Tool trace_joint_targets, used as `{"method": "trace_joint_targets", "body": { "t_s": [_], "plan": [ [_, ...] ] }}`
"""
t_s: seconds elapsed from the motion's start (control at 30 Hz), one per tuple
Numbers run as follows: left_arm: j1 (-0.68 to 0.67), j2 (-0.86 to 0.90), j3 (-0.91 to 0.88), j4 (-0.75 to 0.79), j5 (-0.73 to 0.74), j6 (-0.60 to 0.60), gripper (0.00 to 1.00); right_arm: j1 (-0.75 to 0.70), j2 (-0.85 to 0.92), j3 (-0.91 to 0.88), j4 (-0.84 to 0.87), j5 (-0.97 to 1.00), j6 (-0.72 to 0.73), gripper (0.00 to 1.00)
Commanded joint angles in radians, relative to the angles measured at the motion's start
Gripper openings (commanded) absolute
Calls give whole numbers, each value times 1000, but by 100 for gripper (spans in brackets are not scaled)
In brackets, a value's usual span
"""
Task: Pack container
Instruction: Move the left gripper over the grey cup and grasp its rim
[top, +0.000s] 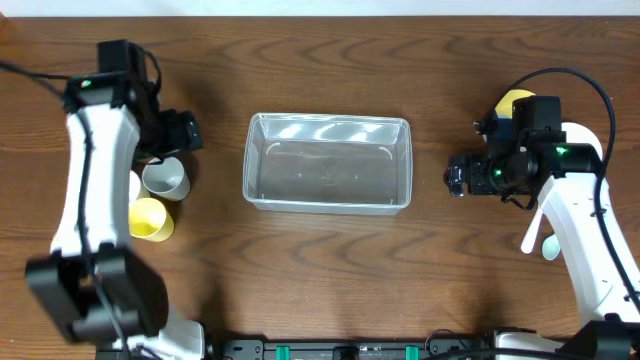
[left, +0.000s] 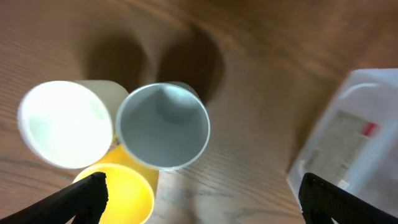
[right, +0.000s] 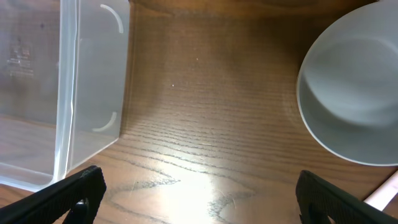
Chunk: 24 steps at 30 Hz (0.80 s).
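The clear rectangular container (top: 330, 205) sits empty at the table's middle. It also shows in the left wrist view (left: 351, 134) and the right wrist view (right: 68, 93). My left gripper (top: 186, 131) is open and empty, above a cluster of cups left of the container; its left fingertip is by the yellow cup. The cups are grey (left: 163, 126), white (left: 65, 124) and yellow (left: 121, 193). My right gripper (top: 456, 176) is open and empty (right: 196, 199), over the wood between the container and a grey bowl (right: 351, 93).
In the overhead view the grey cup (top: 166, 178) and yellow cup (top: 150, 218) stand by the left arm. A yellow item (top: 515, 100) sits behind the right arm. A white utensil (top: 538, 238) lies at the right.
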Motion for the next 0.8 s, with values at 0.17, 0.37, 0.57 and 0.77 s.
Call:
{"method": "trace_joint_targets", "body": {
  "t_s": [0.17,0.37,0.57,0.77],
  "plan": [
    [1,187,2,-2,-5,-12,98,-6,3,20,-2,-15,14,99],
    [1,271,2,10,-5,-12,92,-6,3,20,-3,-14,13,99],
    [1,291,2,14,-5,-12,56,-6,3,20,-3,-15,14,98],
    [1,291,2,16,-5,-12,24,-6,3,20,-3,-15,14,98]
  ]
}}
